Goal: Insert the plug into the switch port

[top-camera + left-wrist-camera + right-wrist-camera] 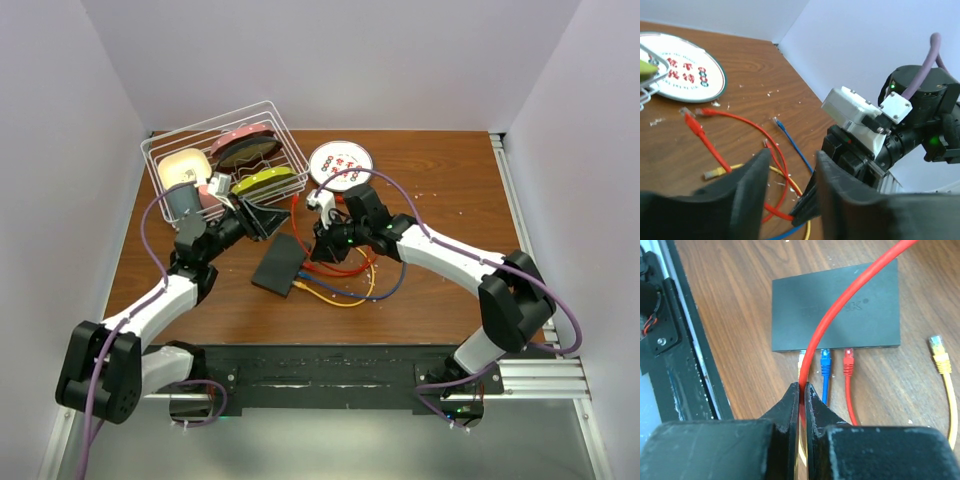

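Note:
The flat black switch [835, 305] lies on the wooden table, and it also shows in the top view [278, 263]. A yellow plug, a blue plug [825, 361] and a red plug [848, 361] sit against its socket edge. My right gripper [801, 388] is shut on a red cable [840, 300] that arcs over the switch; it shows just right of the switch in the top view [322, 250]. My left gripper [792, 159] is open and empty, its fingers higher than the right gripper's tips, up-left of the switch in the top view [260, 220]. Loose red plugs [688, 117] lie on the table.
A white patterned plate [340, 160] sits at the back, and a wire basket [222, 160] of dishes at the back left. Loose red, blue and yellow cables [345, 285] tangle right of the switch. A loose yellow plug [939, 352] lies right of the switch.

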`<state>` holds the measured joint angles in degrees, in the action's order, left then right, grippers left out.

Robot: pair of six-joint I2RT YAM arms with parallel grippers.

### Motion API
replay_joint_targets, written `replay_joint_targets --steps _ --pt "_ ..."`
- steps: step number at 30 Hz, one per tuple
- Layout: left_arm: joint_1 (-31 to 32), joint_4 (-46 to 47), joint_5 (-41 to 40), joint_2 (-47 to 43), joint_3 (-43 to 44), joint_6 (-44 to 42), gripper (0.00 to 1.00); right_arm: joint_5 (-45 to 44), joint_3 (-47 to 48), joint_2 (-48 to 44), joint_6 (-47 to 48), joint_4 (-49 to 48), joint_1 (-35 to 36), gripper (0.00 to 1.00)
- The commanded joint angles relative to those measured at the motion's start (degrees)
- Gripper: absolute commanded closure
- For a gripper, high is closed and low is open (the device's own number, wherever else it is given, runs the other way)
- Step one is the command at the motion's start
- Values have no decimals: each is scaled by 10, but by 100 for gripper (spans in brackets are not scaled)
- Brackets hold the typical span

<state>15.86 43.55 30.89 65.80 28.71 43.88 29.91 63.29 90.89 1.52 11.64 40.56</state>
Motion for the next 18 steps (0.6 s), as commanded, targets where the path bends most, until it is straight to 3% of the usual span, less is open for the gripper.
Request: replay_joint_targets --steps 1,11,14,18 --pt "-3 -19 -12 21 -9 6 41 -20 -2 -34 -10 -27 3 97" --pt "-2 5 -4 114 15 15 31 -6 -6 -56 -5 -24 3 96" --pt "-2 61 18 156 20 43 34 7 -8 -56 1 -18 2 96" --pt "-2 204 50 227 20 107 46 16 -11 -56 13 -3 3 95"
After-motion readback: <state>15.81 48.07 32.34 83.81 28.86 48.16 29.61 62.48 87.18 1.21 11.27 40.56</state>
